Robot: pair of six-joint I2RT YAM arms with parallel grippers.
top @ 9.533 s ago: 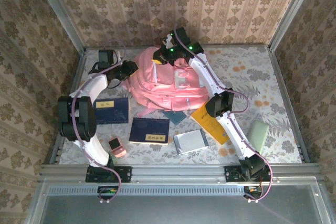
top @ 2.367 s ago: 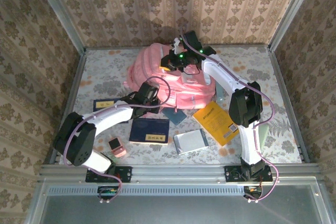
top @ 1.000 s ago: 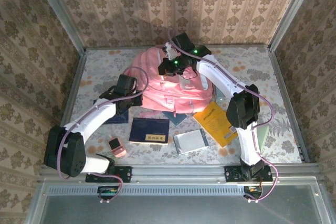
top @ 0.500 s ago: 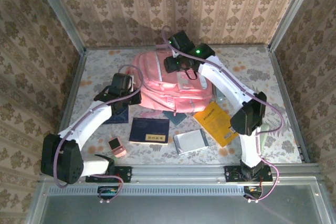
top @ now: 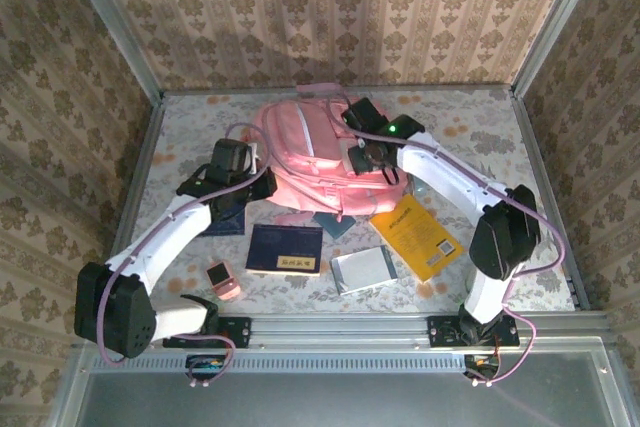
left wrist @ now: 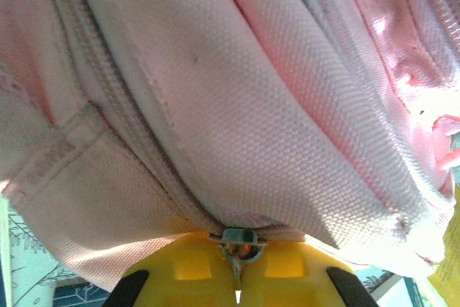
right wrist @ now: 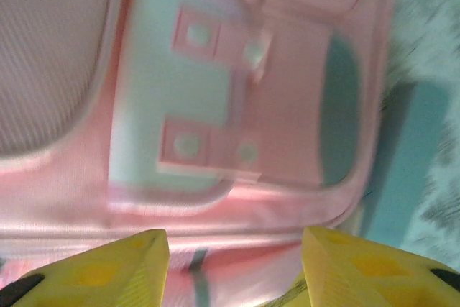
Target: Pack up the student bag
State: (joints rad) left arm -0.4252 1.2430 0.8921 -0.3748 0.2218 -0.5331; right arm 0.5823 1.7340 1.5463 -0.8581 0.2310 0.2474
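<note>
The student bag (top: 305,152), a large pink backpack, lies flat in the middle of the table. At its left lower edge my left gripper (top: 254,187) is shut. In the left wrist view the yellow fingers (left wrist: 194,271) pinch the metal zipper pull (left wrist: 237,244) of the bag (left wrist: 237,106), right at the slider. My right gripper (top: 368,159) hovers over the bag's front pocket. In the blurred right wrist view it (right wrist: 233,267) stands open with nothing between its yellow fingers (right wrist: 108,271), above the pale pocket panel (right wrist: 165,98).
In front of the bag lie a navy book (top: 285,249), a second navy book (top: 225,220) under the left arm, a teal item (top: 333,223), a silver-grey notebook (top: 363,269), a yellow book (top: 415,237) and a small pink object (top: 222,279). Metal rails and patterned walls bound the table.
My right gripper has opened, letting go at the bag's top, and moved down and right over the front pocket. The left gripper has moved and closed at the bag's left edge.
</note>
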